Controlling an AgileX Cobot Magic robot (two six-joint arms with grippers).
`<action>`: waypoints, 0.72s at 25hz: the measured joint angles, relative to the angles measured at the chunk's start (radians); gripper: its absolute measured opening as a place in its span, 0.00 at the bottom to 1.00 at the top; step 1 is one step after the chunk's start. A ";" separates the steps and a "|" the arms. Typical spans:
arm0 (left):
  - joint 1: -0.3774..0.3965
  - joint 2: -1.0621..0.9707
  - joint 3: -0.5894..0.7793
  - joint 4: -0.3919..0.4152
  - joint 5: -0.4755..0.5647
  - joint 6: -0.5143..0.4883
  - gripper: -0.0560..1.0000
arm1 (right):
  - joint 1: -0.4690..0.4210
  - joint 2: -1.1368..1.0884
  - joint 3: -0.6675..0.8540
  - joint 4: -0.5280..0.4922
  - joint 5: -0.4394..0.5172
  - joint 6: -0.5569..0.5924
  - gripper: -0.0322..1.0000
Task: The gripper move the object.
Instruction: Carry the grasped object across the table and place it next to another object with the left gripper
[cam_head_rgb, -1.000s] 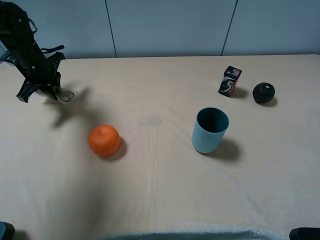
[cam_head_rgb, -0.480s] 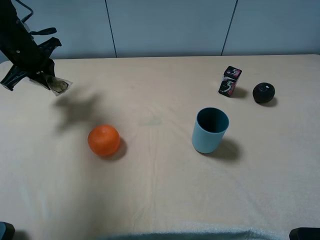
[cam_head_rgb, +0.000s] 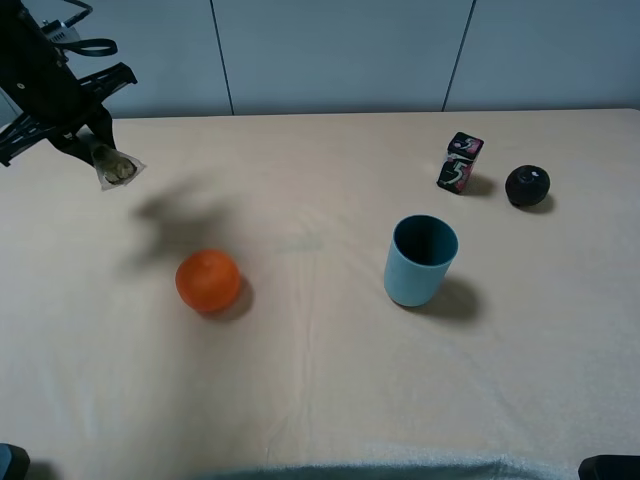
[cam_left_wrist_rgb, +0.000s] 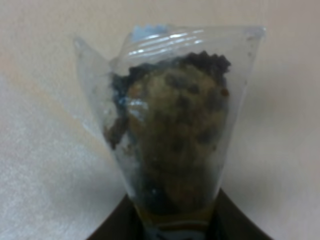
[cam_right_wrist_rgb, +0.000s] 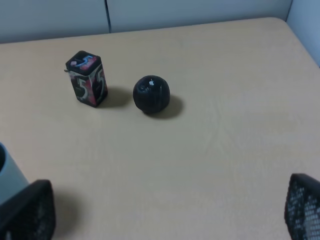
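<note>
My left gripper (cam_head_rgb: 97, 150) is at the far left of the exterior high view, raised above the table and shut on the object, a small clear packet of gold-brown chocolates (cam_head_rgb: 118, 168). The packet hangs from the fingers and casts a shadow on the table to its right. In the left wrist view the packet (cam_left_wrist_rgb: 175, 135) fills the picture and stands out from the dark jaws at its base. My right gripper (cam_right_wrist_rgb: 165, 215) is open and empty, held higher than the left one, its two dark fingertips (cam_right_wrist_rgb: 27, 210) wide apart.
An orange fruit (cam_head_rgb: 208, 280) lies on the beige table (cam_head_rgb: 320, 380) at left centre. A blue cup (cam_head_rgb: 420, 260) stands right of centre. A black patterned small box (cam_head_rgb: 459, 162) and a black ball (cam_head_rgb: 527, 186) sit at the back right; both show in the right wrist view.
My left gripper has risen from the table with the packet in it. Its shadow has shifted to the right. The other things have not moved.
</note>
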 joint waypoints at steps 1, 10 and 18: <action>-0.009 -0.006 0.000 0.000 0.004 0.014 0.26 | 0.000 0.000 0.000 0.000 0.000 0.000 0.70; -0.100 -0.007 -0.064 0.030 0.097 0.112 0.26 | 0.000 0.000 0.000 0.000 0.000 0.000 0.70; -0.154 -0.007 -0.098 0.046 0.161 0.233 0.26 | 0.000 0.000 0.000 0.000 0.000 0.000 0.70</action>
